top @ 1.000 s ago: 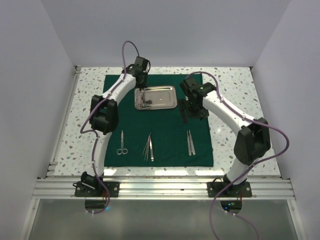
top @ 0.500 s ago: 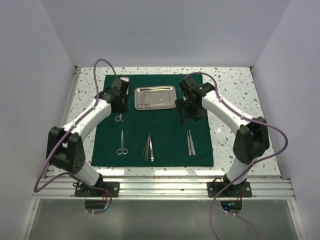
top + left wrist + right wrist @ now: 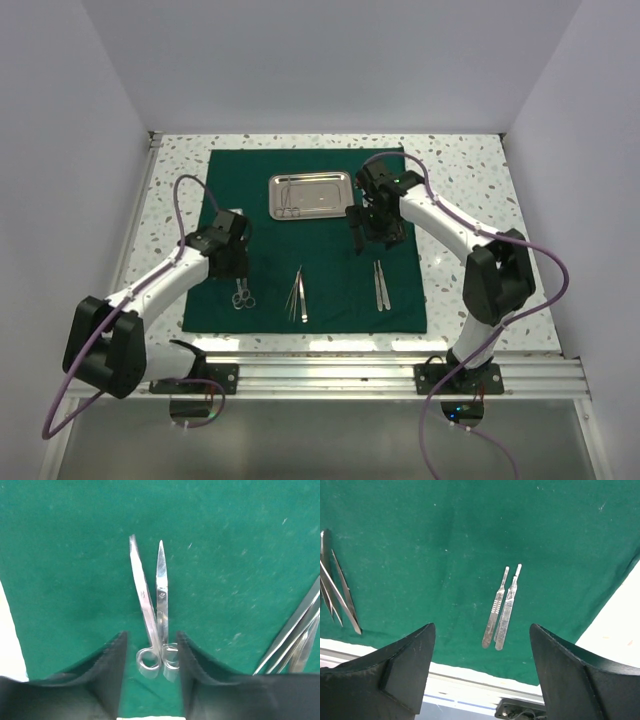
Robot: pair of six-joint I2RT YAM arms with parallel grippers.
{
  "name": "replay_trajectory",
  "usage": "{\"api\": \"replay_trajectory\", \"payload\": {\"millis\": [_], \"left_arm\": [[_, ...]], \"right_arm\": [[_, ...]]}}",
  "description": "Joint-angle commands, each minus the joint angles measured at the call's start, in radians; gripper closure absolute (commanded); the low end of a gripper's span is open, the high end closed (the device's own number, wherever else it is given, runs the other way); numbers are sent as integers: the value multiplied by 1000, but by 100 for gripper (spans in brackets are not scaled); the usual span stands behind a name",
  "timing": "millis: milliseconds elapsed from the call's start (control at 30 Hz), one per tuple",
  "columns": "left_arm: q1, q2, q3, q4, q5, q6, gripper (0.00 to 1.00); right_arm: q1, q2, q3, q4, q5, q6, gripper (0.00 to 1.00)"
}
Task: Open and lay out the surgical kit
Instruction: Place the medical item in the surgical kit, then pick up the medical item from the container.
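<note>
The dark green cloth [image 3: 330, 255] lies spread flat. The steel tray [image 3: 328, 200] sits at its far middle with a ring-handled instrument [image 3: 288, 200] in it. My left gripper [image 3: 237, 274] is down at the cloth's near left. Its fingers [image 3: 117, 670] stand close on either side of the ring handles of scissors [image 3: 161, 600]. A second thin pair [image 3: 142, 590] lies right beside them. Tweezers [image 3: 298, 295] lie in the near middle and two scalpel handles [image 3: 381, 285] lie near right, also in the right wrist view [image 3: 501, 609]. My right gripper [image 3: 362, 228] hangs open and empty above the cloth.
White speckled table [image 3: 455, 190] borders the cloth on all sides. The aluminium rail [image 3: 320, 375] with the arm bases runs along the near edge. The cloth's left edge [image 3: 6, 630] is close to my left gripper. Tweezers show at the right wrist view's left [image 3: 340, 597].
My left arm swung from the tray's left end toward the near left with scissors and came down beside the pair lying there. My right gripper shifted slightly toward the middle.
</note>
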State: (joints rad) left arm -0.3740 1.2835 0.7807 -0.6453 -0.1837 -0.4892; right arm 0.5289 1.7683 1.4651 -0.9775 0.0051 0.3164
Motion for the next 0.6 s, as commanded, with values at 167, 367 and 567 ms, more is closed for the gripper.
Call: {"api": "replay_trajectory", "payload": {"millis": [167, 367, 567], "left_arm": [[-3, 138, 253, 30, -31, 55, 47], [15, 434, 581, 53, -16, 179, 50], [44, 782, 948, 67, 59, 227, 54]], "right_arm": [[-6, -72, -14, 5, 30, -10, 18], [-6, -102, -25, -10, 88, -20, 18], [-13, -133, -23, -33, 139, -19, 17]]}}
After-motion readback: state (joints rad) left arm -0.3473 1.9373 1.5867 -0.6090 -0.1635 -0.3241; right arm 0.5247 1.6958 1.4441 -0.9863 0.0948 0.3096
